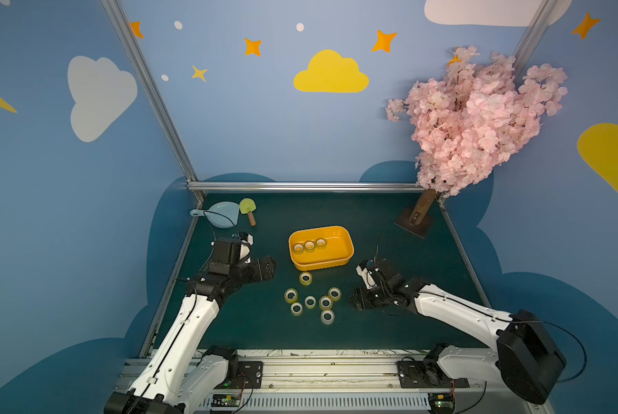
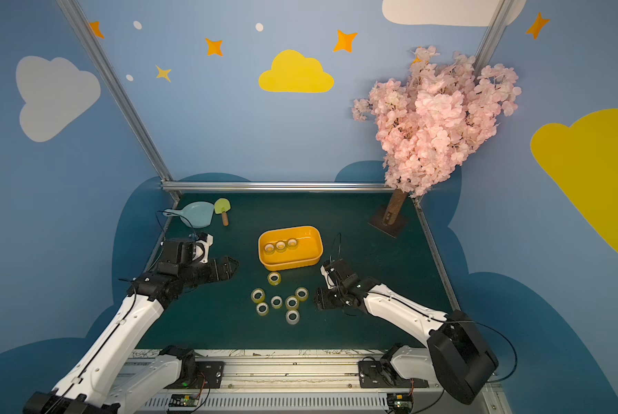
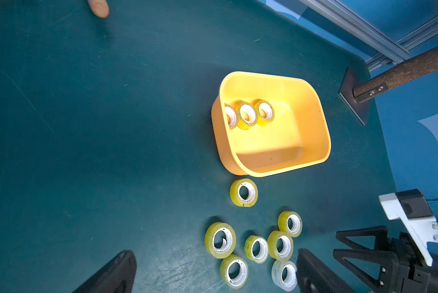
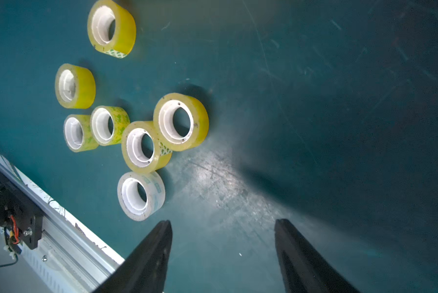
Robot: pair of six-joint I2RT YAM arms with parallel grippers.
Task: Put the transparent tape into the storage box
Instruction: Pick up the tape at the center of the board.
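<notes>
Green mat: left tool low, spread, empty; right tool likewise, tilted downward.

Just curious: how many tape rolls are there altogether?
10. Three rolls sit in a row inside the yellow box; one more lies just in front of it; six cluster nearer the robot.

Both top views look down from high above the table's near edge, facing the back wall, whole scene in frame. My left wrist camera sits farther off, looking across at the storage box and loose tape rolls. My right wrist camera sits low, close on those same rolls.
</notes>
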